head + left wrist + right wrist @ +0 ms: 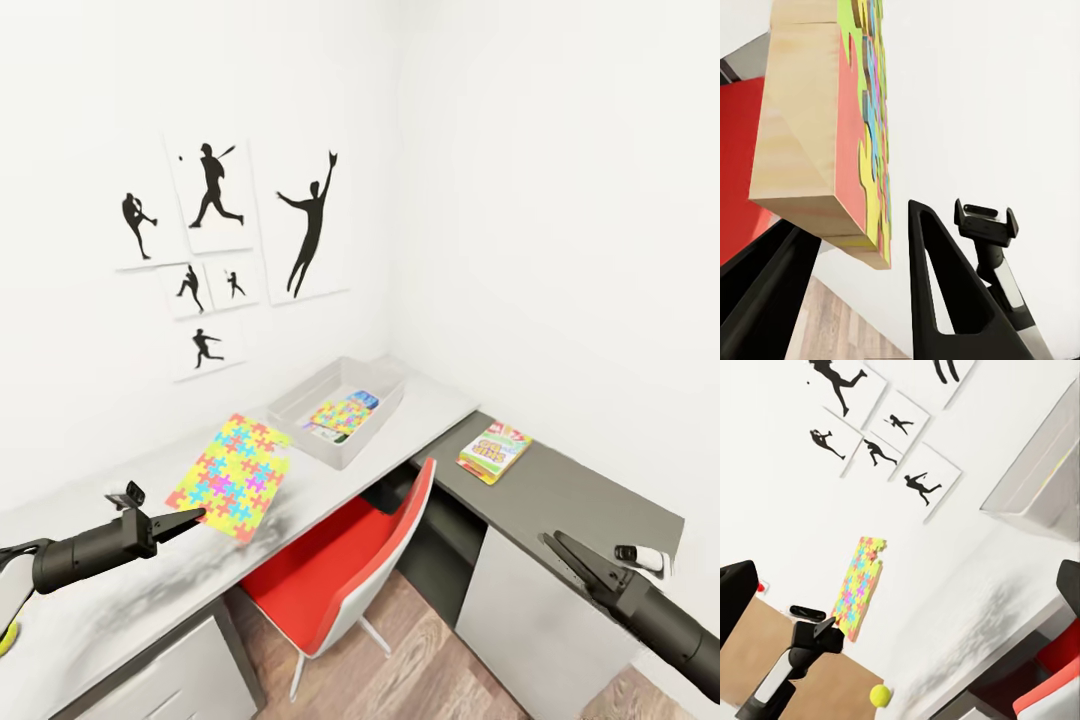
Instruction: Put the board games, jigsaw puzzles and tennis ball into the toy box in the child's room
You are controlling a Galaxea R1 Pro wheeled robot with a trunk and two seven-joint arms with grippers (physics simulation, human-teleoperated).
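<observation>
Nearest, at the head view's lower left, the left pincer (pixel 190 520) is clamped on the lower corner of a jigsaw puzzle (pixel 232 476) and holds it up off the white table (pixel 120 600), tilted; in the left wrist view the puzzle's pale wooden back and bright interlocked face (pixel 832 135) sit between the two black fingers (pixel 937 300), the board's bottom edge caught in the grip. At lower right the right pincer (pixel 568 556) hangs above the dark grey table (pixel 570 490) — its fingers look drawn nearly together from the head camera, yet the right wrist view shows them at opposite edges of the frame, so it stands parted and holds nothing. That wrist view also takes in the lifted puzzle (pixel 859 585) gripped by the left arm and, below it, the tennis ball (pixel 880 695) at the white table's edge. A red chair (pixel 345 570) is tucked under the tables' corner. Further on, a board game (pixel 494 451) lies flat on the dark table. Beyond the raised puzzle, the clear toy box (pixel 340 410) rests on the white table — inside it a second jigsaw puzzle (pixel 338 415) and a small boxed game (pixel 363 399). Farthest back, silhouette sports prints (pixel 215 245) hang on the wall.
</observation>
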